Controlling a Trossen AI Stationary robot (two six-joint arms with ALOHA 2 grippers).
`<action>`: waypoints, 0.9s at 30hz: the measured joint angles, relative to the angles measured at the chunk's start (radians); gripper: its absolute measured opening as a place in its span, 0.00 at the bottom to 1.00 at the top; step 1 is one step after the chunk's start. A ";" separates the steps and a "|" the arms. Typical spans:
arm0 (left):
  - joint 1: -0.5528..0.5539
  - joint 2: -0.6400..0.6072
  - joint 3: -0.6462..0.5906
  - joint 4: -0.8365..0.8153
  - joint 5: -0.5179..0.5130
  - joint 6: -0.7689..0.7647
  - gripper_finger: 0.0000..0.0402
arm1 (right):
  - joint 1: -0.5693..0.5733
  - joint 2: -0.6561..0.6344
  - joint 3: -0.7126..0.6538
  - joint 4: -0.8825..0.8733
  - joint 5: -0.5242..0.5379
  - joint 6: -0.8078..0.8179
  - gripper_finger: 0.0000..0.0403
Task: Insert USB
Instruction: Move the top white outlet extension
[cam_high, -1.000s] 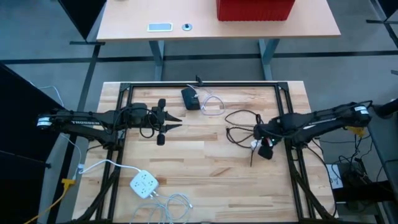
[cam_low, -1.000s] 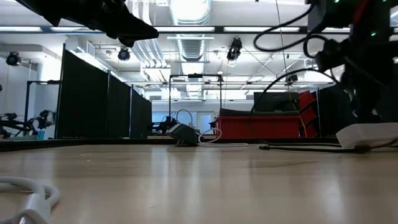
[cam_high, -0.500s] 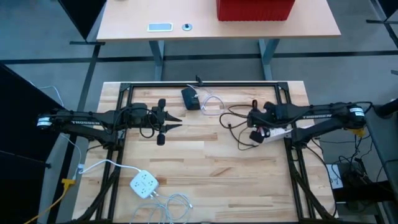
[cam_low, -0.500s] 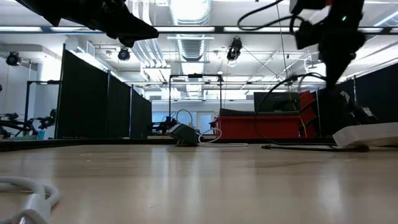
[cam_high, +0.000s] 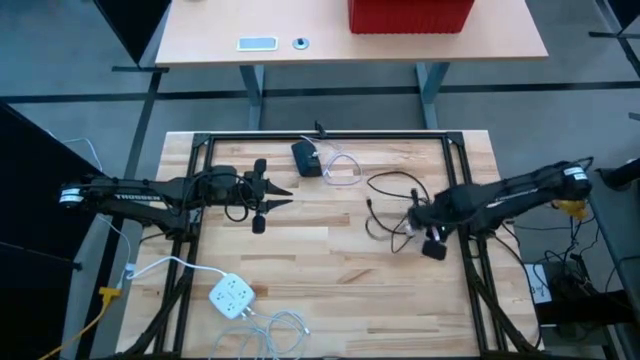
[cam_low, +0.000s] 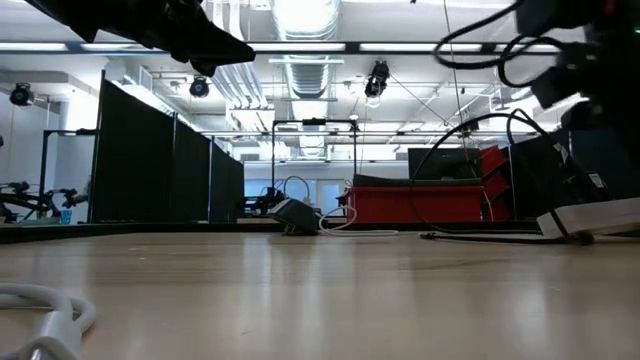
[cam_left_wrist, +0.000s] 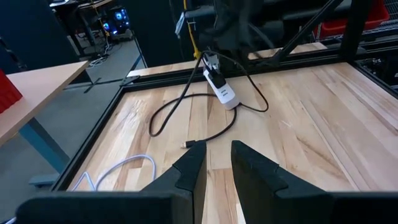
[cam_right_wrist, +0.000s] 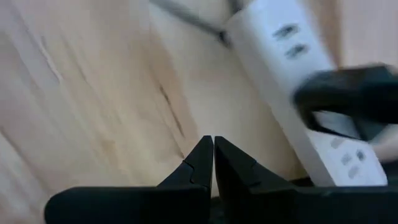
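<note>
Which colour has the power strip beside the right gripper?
White power strip, with a black plug in it; the right wrist view shows it best.

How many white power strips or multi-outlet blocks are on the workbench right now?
2. A white outlet block lies at the near left corner; a white power strip lies under the right hand. None seem hidden.
</note>
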 joint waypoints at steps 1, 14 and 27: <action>0.000 0.000 0.000 0.000 0.000 0.000 0.16 | 0.033 0.009 -0.011 0.008 0.010 -0.020 0.00; 0.000 0.000 0.000 0.005 0.000 0.003 0.16 | 0.213 0.248 -0.027 0.086 0.296 -0.068 0.00; 0.000 0.000 0.000 0.003 0.000 0.003 0.16 | 0.070 0.473 0.013 0.094 0.559 -0.046 0.00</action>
